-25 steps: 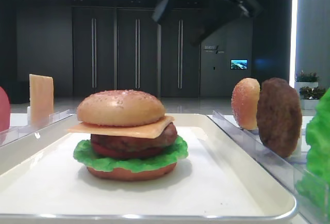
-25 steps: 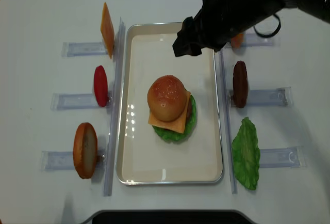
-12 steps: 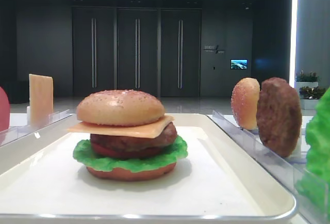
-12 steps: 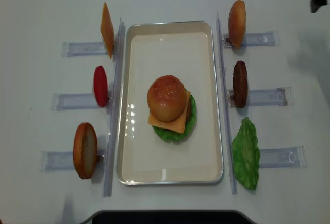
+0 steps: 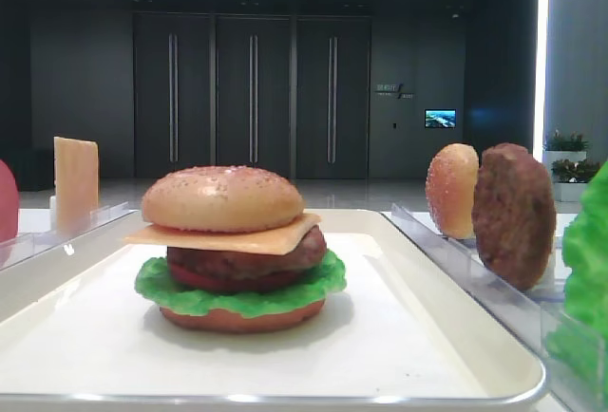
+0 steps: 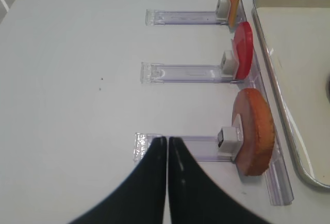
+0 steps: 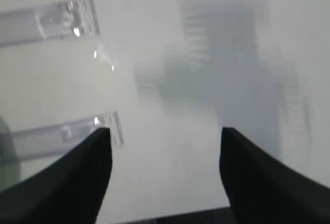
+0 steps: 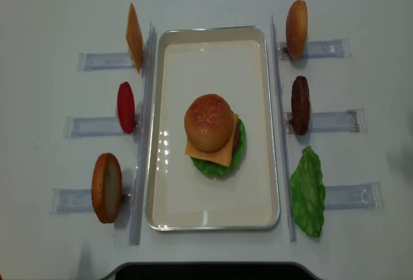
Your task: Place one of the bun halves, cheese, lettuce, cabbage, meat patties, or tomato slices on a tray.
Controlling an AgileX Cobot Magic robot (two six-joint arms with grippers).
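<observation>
- Gone from above the tray (image 8: 158,131) is my right arm; a second ago it hung over the far right corner, and now neither overhead view shows it.
- On the tray the burger stands whole: sesame bun top (image 8: 208,122) on cheese (image 8: 216,153), patty, lettuce (image 8: 222,166) and the bottom bun.
- Placing looks finished to me, so this step is the retreat after letting go.
- Right gripper (image 7: 165,146) hangs with jaws spread wide and nothing between them, looking down on bare table beside two clear racks (image 7: 49,20).
- Left gripper (image 6: 167,154) is pinched tight on nothing, fingers pressed together, parked well above the table.
- Spare patty (image 8: 300,104), tomato slice (image 8: 126,107) and loose lettuce leaf (image 8: 308,191) sit in their racks.
- Any next move calls for picking another rack piece, or simply resting.
</observation>
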